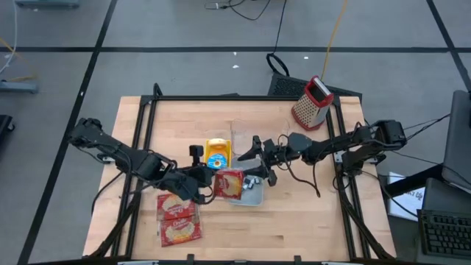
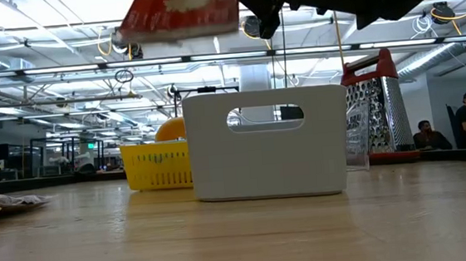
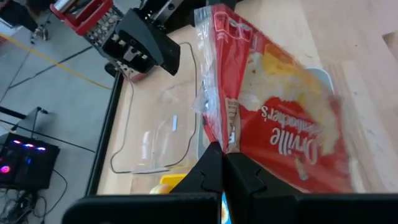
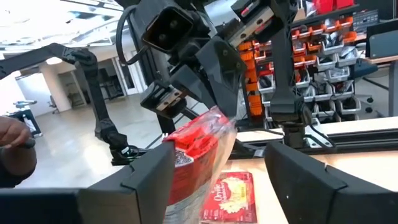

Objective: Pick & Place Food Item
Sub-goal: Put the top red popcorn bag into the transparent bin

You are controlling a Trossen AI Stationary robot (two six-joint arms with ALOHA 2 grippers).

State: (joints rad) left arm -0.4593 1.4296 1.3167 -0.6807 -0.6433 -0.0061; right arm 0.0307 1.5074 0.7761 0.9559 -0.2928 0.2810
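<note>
The red, crinkly plastic food packet [image 1: 229, 184] hangs in the air over the white plastic bin with handle slots [image 1: 251, 193], near the middle of the wooden table [image 1: 309, 213]. The left gripper [image 1: 210, 190] has its fingers pressed together on the packet's sealed edge, so the packet dangles from that seam; in the left wrist view the pinch sits right at the crimped strip. The right gripper [image 1: 257, 174] is just beside the packet on its right, fingers spread wide and holding nothing.

The packet looks light and soft: thin film, loosely filled, likely to sag, swing and fold if taken by the belly. The film is probably slippery, and the contents could crush under a hard squeeze. The flat seam looks the best place to hold, being stiffer and keeping pressure off the food.

The white bin holds several small dark and silvery items. To its far left a small yellow mesh basket [image 1: 217, 154] holds a round orange item. A clear plastic tray [image 1: 243, 137] lies on the far side, apparently empty. Two more red packets [image 1: 179, 219] lie flat on the table, near and to the left.
</note>
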